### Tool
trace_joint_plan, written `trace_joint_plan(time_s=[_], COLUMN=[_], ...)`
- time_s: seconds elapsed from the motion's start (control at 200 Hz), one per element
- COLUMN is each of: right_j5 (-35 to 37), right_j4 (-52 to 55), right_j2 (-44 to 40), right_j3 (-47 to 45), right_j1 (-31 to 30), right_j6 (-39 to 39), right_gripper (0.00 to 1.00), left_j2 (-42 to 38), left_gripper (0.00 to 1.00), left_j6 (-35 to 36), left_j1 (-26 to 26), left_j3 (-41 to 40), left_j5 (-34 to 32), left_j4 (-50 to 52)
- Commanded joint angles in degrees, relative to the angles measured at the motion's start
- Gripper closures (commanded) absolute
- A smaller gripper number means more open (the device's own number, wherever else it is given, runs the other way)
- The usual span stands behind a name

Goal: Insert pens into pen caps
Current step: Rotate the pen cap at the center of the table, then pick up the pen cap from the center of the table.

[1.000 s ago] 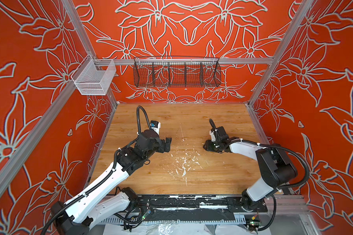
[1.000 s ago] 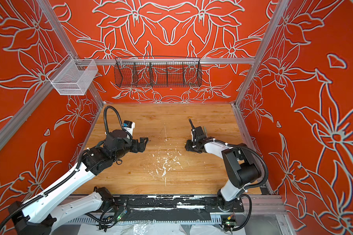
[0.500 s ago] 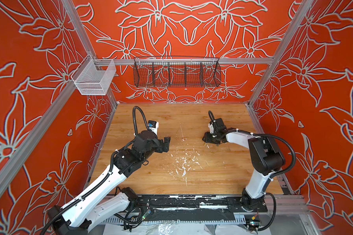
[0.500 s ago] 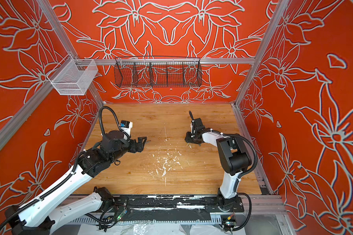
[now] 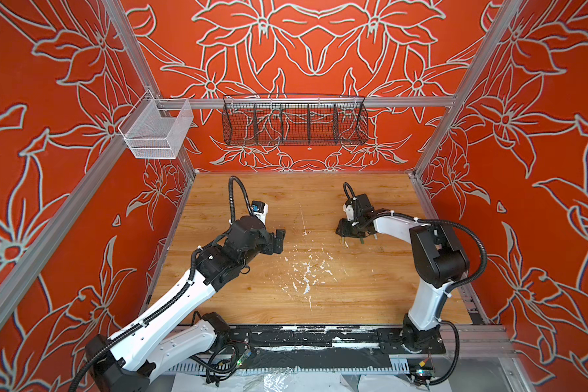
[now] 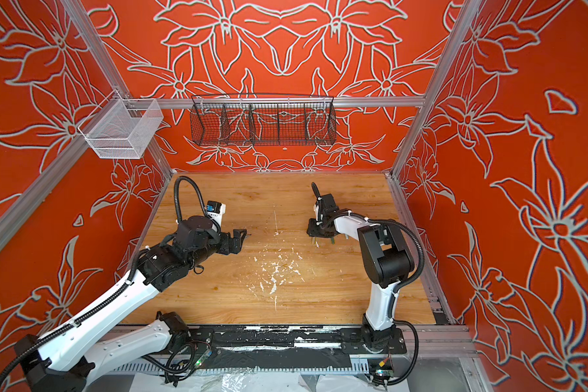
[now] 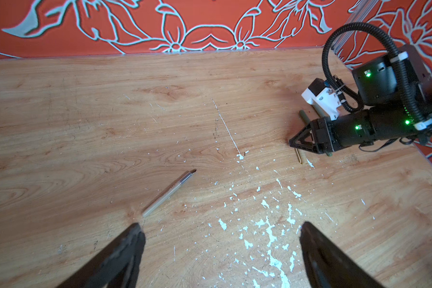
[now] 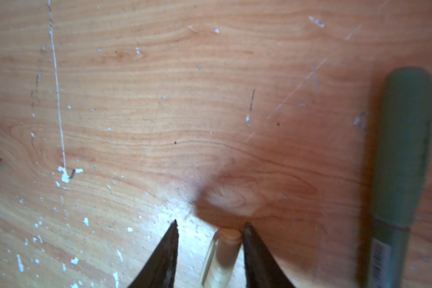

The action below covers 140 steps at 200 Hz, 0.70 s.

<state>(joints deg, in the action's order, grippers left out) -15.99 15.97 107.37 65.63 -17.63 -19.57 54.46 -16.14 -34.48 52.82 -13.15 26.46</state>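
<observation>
A: What is the right gripper doing?

B: It is down at the wooden table, fingers partly apart and straddling the tan cap. One finger lies against the cap. On the other side a clear gap shows before the second finger, so the cap sits between the jaws without being pinched.

A: And the cap itself?

B: Lying flat on the wood, lengthwise between the fingers, its end about level with their tips.

A: Anything else near that gripper?

B: A dark green pen lies just outside the finger that touches the cap, roughly parallel to it and apart from it. Whether it wears a cap I cannot tell.

A: The left gripper?

B: Spread wide, nothing between its fingers, hovering over the table. The tan pen lies on the wood just ahead of it, blunt end close to one fingertip, dark tip pointing away from the gripper. White paint flecks are scattered ahead of the other fingertip.
</observation>
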Motion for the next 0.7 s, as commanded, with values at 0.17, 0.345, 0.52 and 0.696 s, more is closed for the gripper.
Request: trace_joint_plan(time_s=[0.17,0.345,0.52,0.696], right_j5=[4.8,5.2,5.1,3.8], right_j4=[8.5,9.6,9.8,8.6], right_j2=[0.0,-0.8,0.5,1.4], right_j3=[3.6,3.8,4.2,4.2], right_j1=[-0.3,-0.3,-0.3,-0.4], right_j6=[3.2,3.6,3.7,3.1], right_gripper=[0.69,0.71,0.72,0.75], left_j2=[-1.4,-1.8,-1.9,-2.8], left_gripper=[0.03,0.03,0.03,0.03], left_j6=[0.2,0.3,-0.1,-0.2], left_j1=[0.4,0.4,0.4,0.4], left_j3=[1.0,0.8,0.5,0.2], left_j5=[0.4,0.1,0.7,0.4], left_j4=[-0.4,-0.5,-0.4,0.0])
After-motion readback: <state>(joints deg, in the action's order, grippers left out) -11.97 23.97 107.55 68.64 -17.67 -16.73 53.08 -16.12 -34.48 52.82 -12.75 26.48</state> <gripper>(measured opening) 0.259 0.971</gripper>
